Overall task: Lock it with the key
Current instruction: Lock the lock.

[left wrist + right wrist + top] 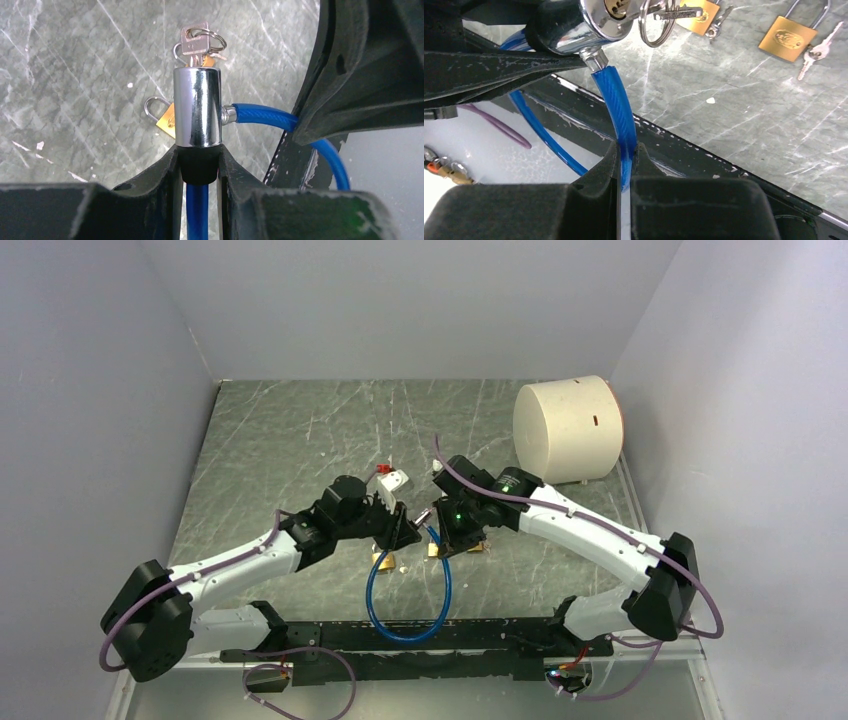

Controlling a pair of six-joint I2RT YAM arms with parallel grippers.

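Note:
A chrome lock cylinder (197,107) with a black base sits on a blue cable (265,117) whose free end is plugged into its side. A silver key (195,42) on a ring sticks out of the cylinder's far end. My left gripper (198,160) is shut on the cylinder's black base and holds it above the table. My right gripper (626,150) is shut on the blue cable (616,115) just below the cylinder (594,20). In the top view both grippers, left (400,525) and right (450,530), meet mid-table, with the cable loop (408,600) hanging toward me.
Three brass padlocks (787,37) (699,15) with small keys lie on the grey marbled table. A large white cylinder (567,430) lies at the back right. A small white and red camera (392,480) sits on the left wrist. A black rail (420,645) runs along the near edge.

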